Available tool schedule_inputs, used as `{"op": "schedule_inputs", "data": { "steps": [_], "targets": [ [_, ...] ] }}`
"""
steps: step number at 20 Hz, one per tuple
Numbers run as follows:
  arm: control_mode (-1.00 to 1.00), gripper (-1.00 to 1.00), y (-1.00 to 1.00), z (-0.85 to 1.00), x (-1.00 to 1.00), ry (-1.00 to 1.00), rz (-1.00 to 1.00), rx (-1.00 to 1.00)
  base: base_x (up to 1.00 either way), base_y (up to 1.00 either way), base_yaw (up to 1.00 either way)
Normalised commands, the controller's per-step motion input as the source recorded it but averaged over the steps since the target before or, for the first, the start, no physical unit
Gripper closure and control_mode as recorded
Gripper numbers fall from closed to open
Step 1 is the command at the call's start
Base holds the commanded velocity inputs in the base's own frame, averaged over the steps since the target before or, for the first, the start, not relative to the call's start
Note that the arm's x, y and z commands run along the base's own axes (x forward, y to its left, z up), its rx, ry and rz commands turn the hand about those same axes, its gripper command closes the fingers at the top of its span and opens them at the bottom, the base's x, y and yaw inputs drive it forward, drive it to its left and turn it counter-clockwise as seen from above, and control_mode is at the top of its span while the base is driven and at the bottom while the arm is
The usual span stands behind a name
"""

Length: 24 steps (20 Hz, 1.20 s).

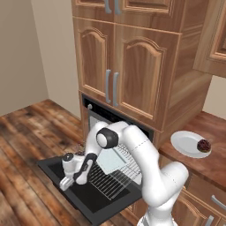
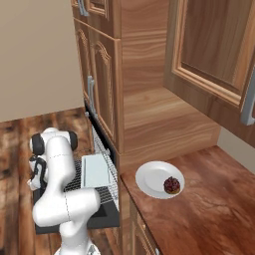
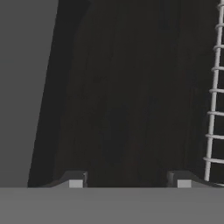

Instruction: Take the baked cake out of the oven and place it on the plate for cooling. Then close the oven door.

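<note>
**A:** Where is the baked cake right now?

**B:** It sits on the plate, a round white dish on the wooden counter. In the right base view the plate is a little right of centre, low in the frame, with the small dark brown lump resting toward its right side. In the left base view the same plate appears at the right edge, about two thirds of the way down.

**A:** So the first part looks finished?

**B:** As far as I can judge, yes. The cake is out and on the plate.

**A:** And the oven?

**B:** Not yet closed. The oven door, a flat black panel, lies folded down and level, in the lower left of the left base view. A wire rack is pulled out over it, carrying a pale rectangular tray.

**A:** Where is the arm?

**B:** It bends low to the left. The gripper hangs over the door near its left edge, beside the rack. In the hand view the two fingertips stand apart at the bottom, with only dark surface between them and rack wires along the right edge.

**A:** Is it holding anything?

**B:** No. The jaws are parted with nothing between them.

**A:** What remains?

**B:** Probably pushing the rack back in, then swinging the door up shut.
</note>
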Motion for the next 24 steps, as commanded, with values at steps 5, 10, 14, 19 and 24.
{"op": "schedule_inputs", "data": {
  "steps": [5, 10, 14, 19, 24],
  "targets": [
    [-1.0, -1.0, -0.01, -0.4, 0.31, 0.0, 0.14, 0.04, 0.0, 0.0, 0.0],
    [-1.0, -1.0, -0.22, -0.27, 0.21, 0.0, 0.1, 0.04, 0.0, 0.0, 0.0],
    [-1.0, -1.0, -0.27, -0.24, 0.22, 0.0, 0.07, 0.01, 0.0, 0.0, 0.0],
    [-1.0, -1.0, -0.31, -0.27, 0.24, 0.0, 0.05, 0.0, 0.0, 0.0, 0.0],
    [-1.0, -1.0, -0.37, -0.22, 0.25, 0.0, 0.01, 0.0, 0.0, 0.0, 0.0]
  ]
}}
